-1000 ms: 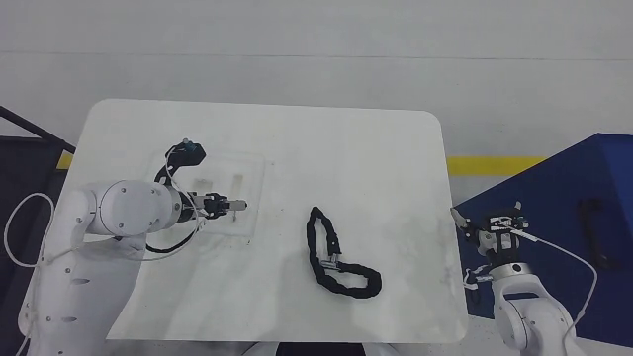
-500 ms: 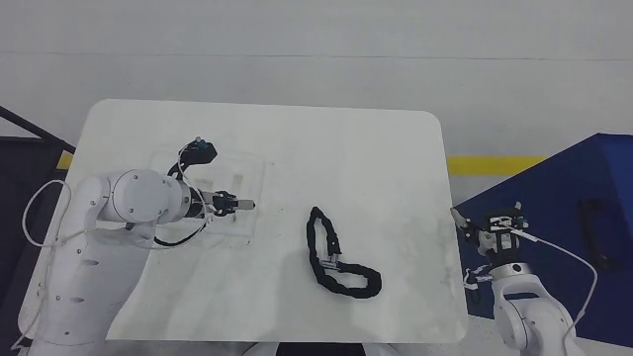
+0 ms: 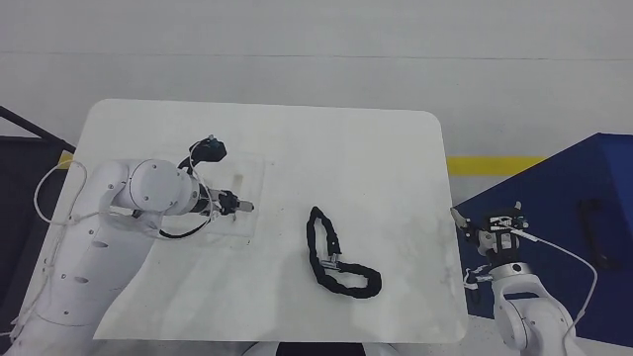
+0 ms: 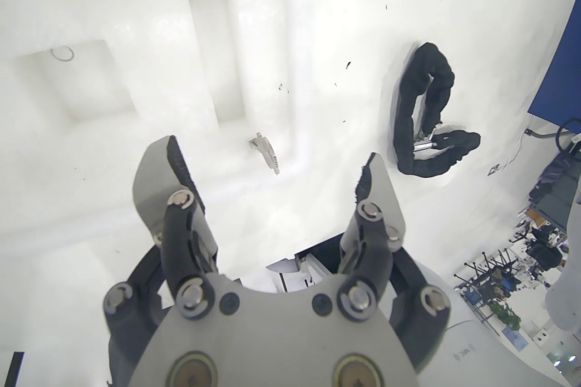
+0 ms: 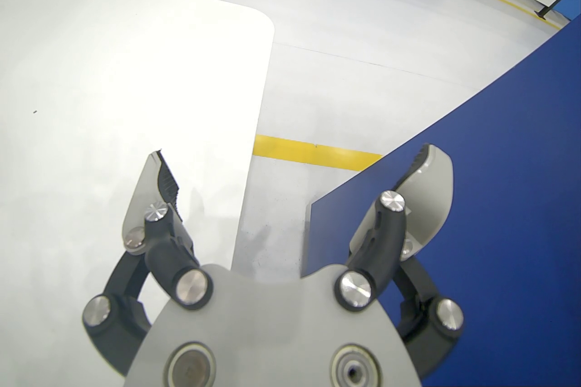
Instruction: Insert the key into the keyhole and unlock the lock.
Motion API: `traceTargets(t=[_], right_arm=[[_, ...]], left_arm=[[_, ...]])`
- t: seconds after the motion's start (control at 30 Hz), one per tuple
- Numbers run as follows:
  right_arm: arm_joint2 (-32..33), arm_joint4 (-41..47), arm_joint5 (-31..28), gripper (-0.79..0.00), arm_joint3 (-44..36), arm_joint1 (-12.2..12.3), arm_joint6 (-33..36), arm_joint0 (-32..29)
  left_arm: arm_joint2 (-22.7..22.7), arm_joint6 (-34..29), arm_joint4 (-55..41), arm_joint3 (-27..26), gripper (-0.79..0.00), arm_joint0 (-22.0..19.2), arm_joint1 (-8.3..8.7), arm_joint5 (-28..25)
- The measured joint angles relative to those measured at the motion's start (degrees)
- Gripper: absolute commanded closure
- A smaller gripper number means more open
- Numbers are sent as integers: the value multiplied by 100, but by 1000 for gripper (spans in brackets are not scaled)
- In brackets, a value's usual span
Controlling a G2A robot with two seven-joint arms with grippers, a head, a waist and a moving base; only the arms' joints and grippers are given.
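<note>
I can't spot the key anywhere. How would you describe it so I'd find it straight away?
On the white table, find the clear tray beside the black chain lock. Just past the end of the tray's long slot, ahead of the open left pincer, lies the key: a small pale metal sliver with a toothed edge, unlike the thin wire ring nearby.

I cannot find the keyhole on the lock [image 4: 402,125], its metal end [image 4: 424,143] half buried between the black loops, key [image 4: 268,155] pale and washed out against white, its head too faint for me to tell.
</note>
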Motion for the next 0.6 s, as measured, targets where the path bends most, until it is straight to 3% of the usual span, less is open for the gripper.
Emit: traceTargets(t=[0.03,0.27,0.6], right_arm=[[0,0,0,-785,0,0,0,0],[0,0,0,-785,0,0,0,0],[0,0,0,-785,0,0,0,0]], left_arm=[[57,0,-48,24,-425,-42,36,0],[539,8,-357,298,-496,-451,286,9],[1784,315,-886,663,-440,-1281,488,316]])
